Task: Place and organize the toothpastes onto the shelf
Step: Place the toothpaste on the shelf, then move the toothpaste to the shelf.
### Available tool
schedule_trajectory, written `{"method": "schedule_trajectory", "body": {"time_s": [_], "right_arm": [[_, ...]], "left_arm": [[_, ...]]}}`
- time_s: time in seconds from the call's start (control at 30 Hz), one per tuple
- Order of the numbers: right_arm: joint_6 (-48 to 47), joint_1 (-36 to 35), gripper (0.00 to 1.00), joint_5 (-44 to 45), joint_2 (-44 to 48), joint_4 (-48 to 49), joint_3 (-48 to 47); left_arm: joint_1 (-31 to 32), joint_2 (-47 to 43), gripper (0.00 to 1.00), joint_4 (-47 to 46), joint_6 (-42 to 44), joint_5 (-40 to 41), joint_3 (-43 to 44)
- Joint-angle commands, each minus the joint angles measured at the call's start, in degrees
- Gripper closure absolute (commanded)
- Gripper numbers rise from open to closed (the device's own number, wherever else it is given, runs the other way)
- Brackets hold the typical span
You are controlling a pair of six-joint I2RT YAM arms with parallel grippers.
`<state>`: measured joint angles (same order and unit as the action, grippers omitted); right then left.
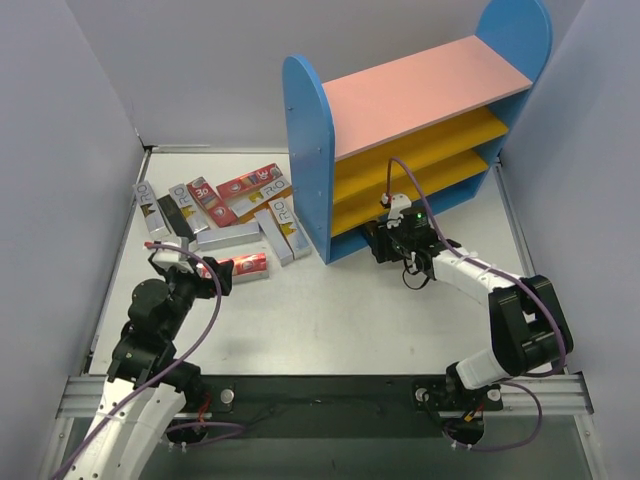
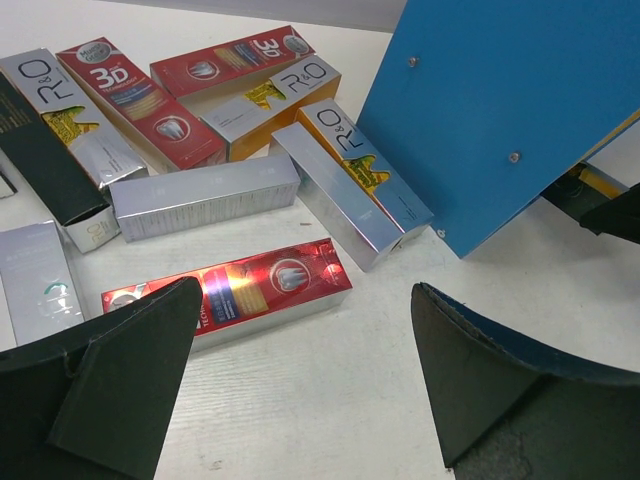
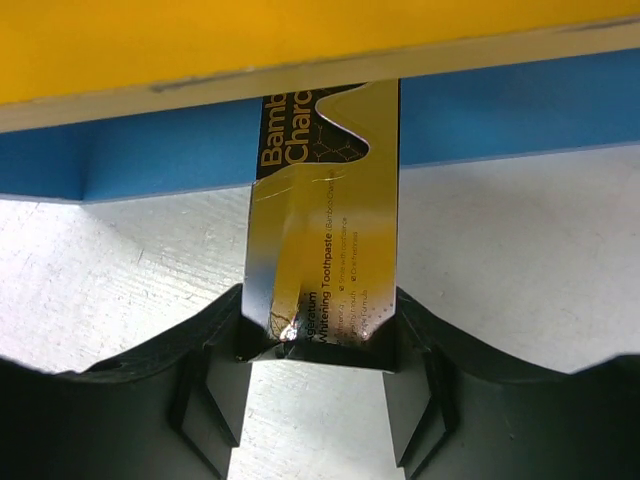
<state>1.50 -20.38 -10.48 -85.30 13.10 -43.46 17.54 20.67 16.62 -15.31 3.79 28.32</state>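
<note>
**Charcoal box going into bottom tier of shelf**

Right gripper point(image 3: 318, 335) was clenched on the near end of a dark charcoal box point(image 3: 320, 230). The box pointed straight ahead, its far end already past the blue base point(image 3: 150, 160) and under the lowest yellow board point(image 3: 300, 50). From the overhead camera the right gripper point(image 1: 393, 243) sat low at the front of the shelf point(image 1: 305, 150), bottom tier.

Left gripper point(image 2: 305, 330) had its jaws released and empty, hovering above a red box point(image 2: 230, 290) that lay flat on the bench point(image 1: 330, 320). The rest of the toothpastes point(image 1: 225, 210) lay jumbled on the bench just left of the shelf's blue side panel, none of them shelved as far as could be seen.

Judgement on the step in hand, which is seating the charcoal box:
- Keep the box level and square to the opening. Clearance under the yellow board looked thin, and a tilt could catch the cardboard edge.
- Push slowly until most of its length is inside, then let go before the jaws meet the base.
- Withdraw straight back so the box is not dragged out.
- How far the box reached inside could not be told.
</note>
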Motion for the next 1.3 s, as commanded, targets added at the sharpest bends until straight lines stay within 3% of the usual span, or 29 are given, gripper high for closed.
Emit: {"method": "schedule_trajectory", "body": {"time_s": [0.0, 0.17, 0.37, 0.6, 0.8, 0.97, 1.0, 1.27], "right_arm": [[0.5, 1.2, 0.49, -0.6, -0.1, 3.1, -3.2], [1.1, 1.2, 0.37, 0.3, 0.0, 2.9, -3.1], [6.5, 1.4, 0.33, 1.6, 3.5, 2.8, -1.3], [22.9, 4.0, 0.28, 1.5, 13.8, 3.3, 6.3], [45.6, 6.2, 0.2, 2.4, 22.0, 6.2, 16.8], [57.6, 6.5, 0.19, 2.3, 24.7, 16.3, 26.0], [60.3, 6.5, 0.16, 2.3, 24.7, 18.2, 26.9], [68.0, 6.5, 0.07, 2.5, 15.4, 38.0, 33.1]], "left_arm": [[-0.2, 1.6, 0.03, -1.8, 1.0, 0.6, 1.0], [-0.2, 2.1, 0.03, -1.9, 1.0, 0.2, 1.0], [-0.3, 2.0, 0.03, -2.1, 0.9, -0.9, 1.0], [0.4, 1.3, 0.03, -2.5, 0.6, -1.2, 0.7], [1.2, 1.0, 0.03, -2.8, 0.6, -0.9, 0.4], [2.1, 1.0, 0.03, -2.8, 0.6, -0.9, 0.3], [2.2, 1.0, 0.03, -2.9, 0.6, -0.9, 0.3], [3.0, 1.0, 0.03, -3.0, 0.7, -0.9, 0.2]]}}
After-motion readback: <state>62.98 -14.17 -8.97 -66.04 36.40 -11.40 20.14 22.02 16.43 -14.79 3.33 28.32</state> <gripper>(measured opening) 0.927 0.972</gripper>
